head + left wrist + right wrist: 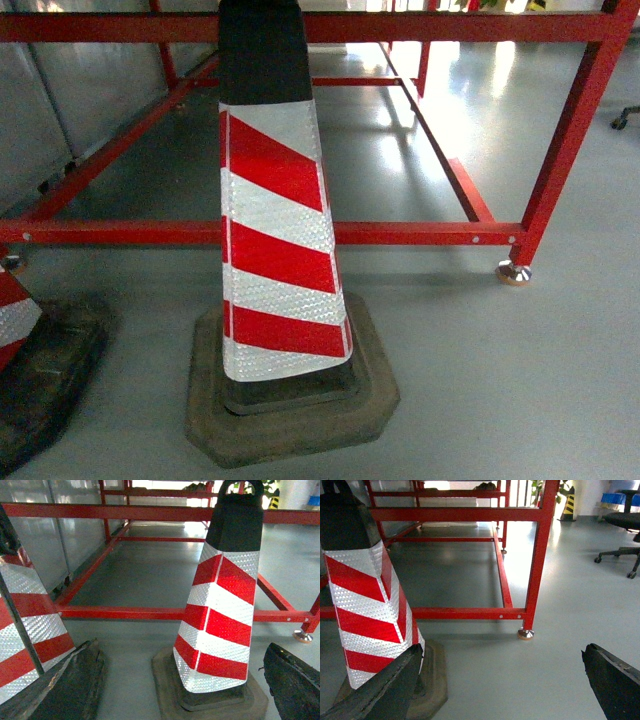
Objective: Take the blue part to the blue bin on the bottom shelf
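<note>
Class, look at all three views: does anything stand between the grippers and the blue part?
It can't be judged: something blue shows far off to the right, but not clearly enough to tell what it is. A striped traffic cone stands directly ahead, before a red frame. Both grippers' jaws are open, holding nothing.

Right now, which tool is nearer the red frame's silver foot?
Right. The foot sits ahead of the right tool, roughly between its open fingers. From the left tool it lies far off to the right, beyond the striped cone.
</note>
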